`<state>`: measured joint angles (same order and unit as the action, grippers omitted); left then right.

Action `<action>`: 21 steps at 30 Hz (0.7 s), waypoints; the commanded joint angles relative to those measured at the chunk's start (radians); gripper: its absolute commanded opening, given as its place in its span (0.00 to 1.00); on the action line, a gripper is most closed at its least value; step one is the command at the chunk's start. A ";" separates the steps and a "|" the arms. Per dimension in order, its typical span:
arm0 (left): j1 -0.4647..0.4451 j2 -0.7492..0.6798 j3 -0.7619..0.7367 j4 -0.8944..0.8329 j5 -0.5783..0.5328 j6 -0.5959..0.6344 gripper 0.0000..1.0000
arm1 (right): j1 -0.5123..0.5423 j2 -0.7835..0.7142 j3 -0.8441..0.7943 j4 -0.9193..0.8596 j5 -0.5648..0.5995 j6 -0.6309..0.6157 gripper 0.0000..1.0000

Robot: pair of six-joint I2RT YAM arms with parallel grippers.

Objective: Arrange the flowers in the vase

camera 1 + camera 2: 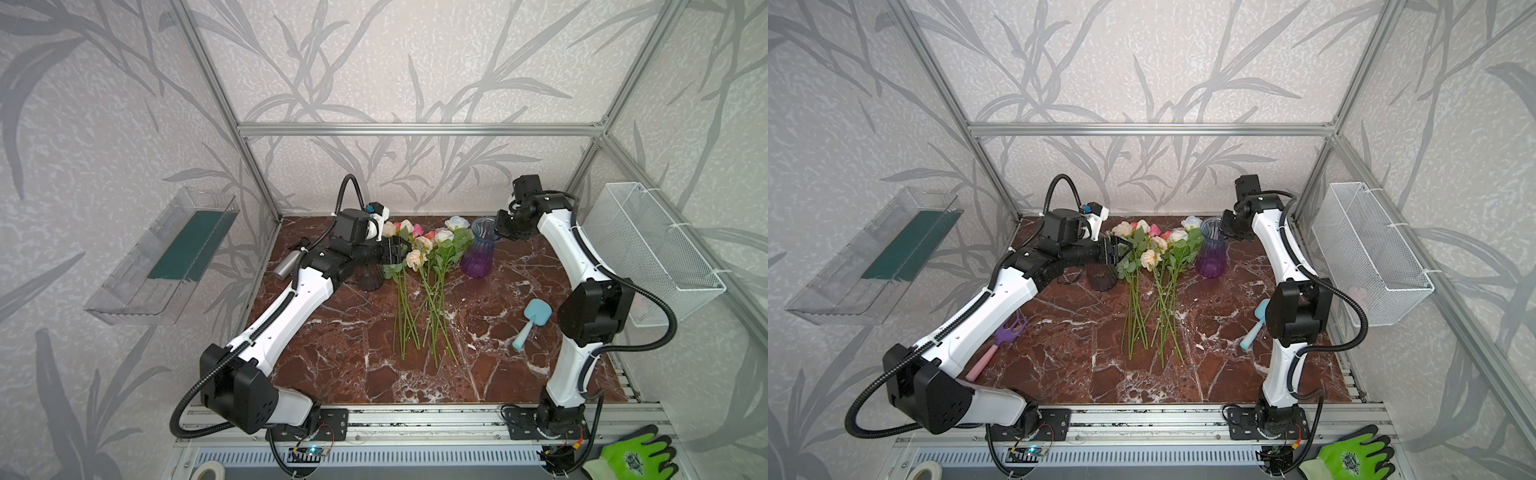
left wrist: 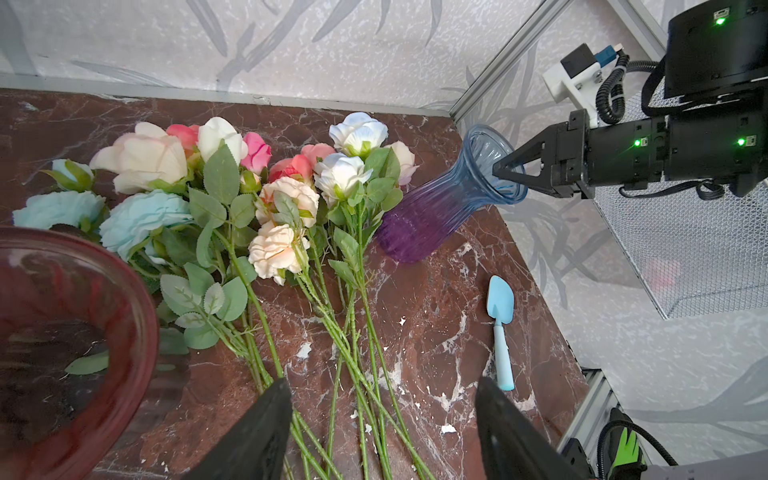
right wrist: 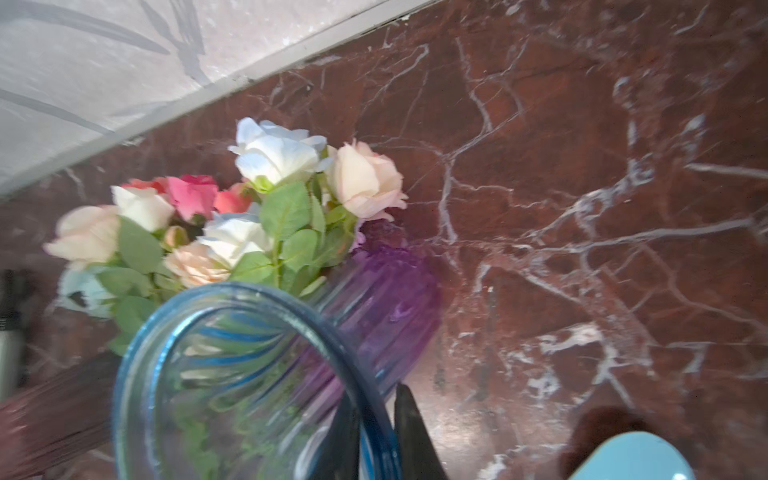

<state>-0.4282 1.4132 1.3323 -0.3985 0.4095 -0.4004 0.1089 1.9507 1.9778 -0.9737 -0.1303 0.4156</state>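
The flowers (image 1: 419, 253) lie in a loose bunch on the marble table, with white, cream, peach, pink and pale blue heads toward the back wall and green stems toward the front. Right of the heads stands the vase (image 1: 478, 257), ribbed glass that is blue at the top and purple at the base. My right gripper (image 1: 497, 231) is shut on the vase's rim (image 2: 505, 189), one finger inside and one outside (image 3: 376, 419). My left gripper (image 1: 405, 249) hangs open over the leftmost flowers. In the left wrist view its fingers (image 2: 266, 424) stand wide apart above the stems (image 2: 353, 374), holding nothing.
A dark red glass vase (image 1: 370, 279) stands under my left forearm. A teal trowel (image 1: 532, 320) lies front right and a purple rake (image 1: 1007, 336) front left. A white wire basket (image 1: 648, 249) hangs on the right wall and a clear bin (image 1: 166, 257) on the left.
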 commanded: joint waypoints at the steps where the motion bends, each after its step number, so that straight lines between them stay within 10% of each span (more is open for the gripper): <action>1: 0.002 -0.031 -0.012 0.006 -0.001 0.013 0.71 | -0.008 -0.008 0.006 -0.056 0.014 0.004 0.08; 21: 0.000 -0.029 -0.031 0.056 0.081 -0.038 0.69 | -0.049 -0.369 -0.411 -0.015 -0.173 0.000 0.00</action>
<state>-0.4282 1.4086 1.3125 -0.3634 0.4641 -0.4236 0.0624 1.6409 1.6028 -0.9798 -0.2436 0.4362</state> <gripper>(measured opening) 0.689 0.118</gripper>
